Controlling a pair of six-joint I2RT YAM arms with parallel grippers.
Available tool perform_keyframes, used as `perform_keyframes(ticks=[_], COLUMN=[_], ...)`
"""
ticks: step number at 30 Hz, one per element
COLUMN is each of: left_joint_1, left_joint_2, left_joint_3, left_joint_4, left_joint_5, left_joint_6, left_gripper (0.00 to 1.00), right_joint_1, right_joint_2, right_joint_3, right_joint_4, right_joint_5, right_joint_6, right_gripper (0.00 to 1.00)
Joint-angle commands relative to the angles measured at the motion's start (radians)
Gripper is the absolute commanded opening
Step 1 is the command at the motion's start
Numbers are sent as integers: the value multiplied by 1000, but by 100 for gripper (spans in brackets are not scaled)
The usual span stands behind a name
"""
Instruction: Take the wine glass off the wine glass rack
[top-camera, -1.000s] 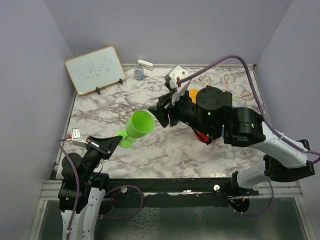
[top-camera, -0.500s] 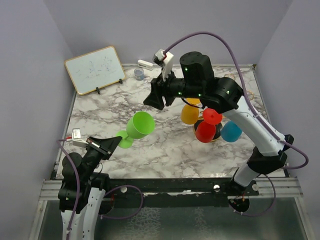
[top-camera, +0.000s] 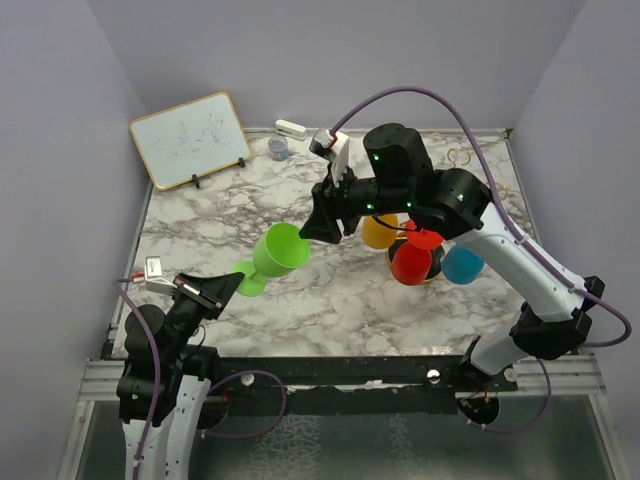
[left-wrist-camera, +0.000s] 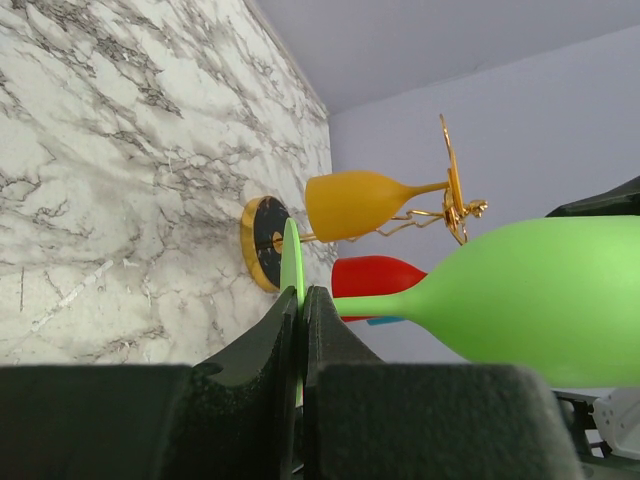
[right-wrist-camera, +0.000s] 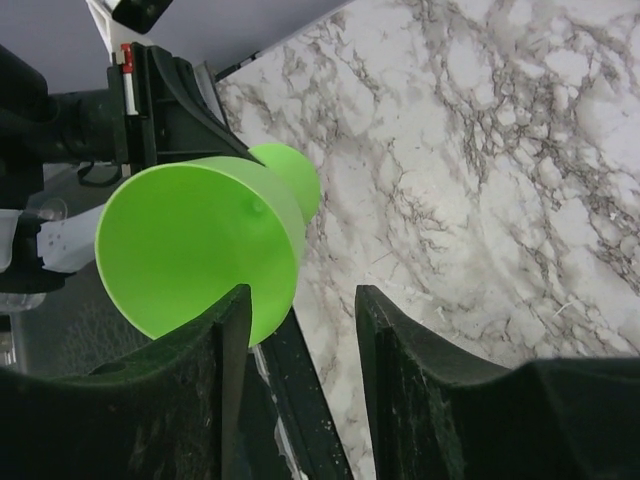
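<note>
Inspection at this moment: the green plastic wine glass (top-camera: 280, 250) is off the gold wire wine glass rack (left-wrist-camera: 258, 240) and hangs over the front-left of the white marble-patterned table (top-camera: 200, 225), lying roughly level with its mouth turned toward the right arm. The left gripper (left-wrist-camera: 301, 300) is pressed together on the glass's thin disc foot (left-wrist-camera: 292, 255) and is its only support. The right gripper (right-wrist-camera: 302, 300) is spread at the bowl's rim, one of its black fingers (right-wrist-camera: 215, 380) just beside the lip and the other apart from it; it pinches nothing. The rack stands well apart to the right, with an orange glass (top-camera: 380, 232), a red glass (top-camera: 410, 262) and a blue glass (top-camera: 462, 265) on it, and the right arm reaches across above them. I read this as a handover about to be attempted. Hazards I note: the hold on the foot is an edge pinch with the bowl cantilevered far out, so a nudge from the right fingers could lever the glass loose; a close on the smooth, thin lip may slip or flex it; releasing the foot before that grip is sure would drop the glass onto the table; and any sweep of the right forearm risks knocking the glasses hanging beneath it.
</note>
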Motion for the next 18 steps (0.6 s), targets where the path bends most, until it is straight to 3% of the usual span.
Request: perform_keyframes(ticks=[1, 11, 18], left_joint_1=[2, 3, 2], left_joint_2=[-12, -10, -10], left_joint_3=[-3, -22, -34], left_joint_4=[34, 49, 56], left_joint_5=[-24, -26, -24], left_joint_6=[-3, -3, 1], left_gripper=[0, 0, 0], right_joint_1=[0, 0, 1], right_joint_2=[14, 61, 108], right_joint_3=[-28, -26, -30], right_joint_4=[35, 66, 80], right_joint_5=[-60, -117, -145], right_joint_6=[-4, 7, 10], right_gripper=[45, 41, 31])
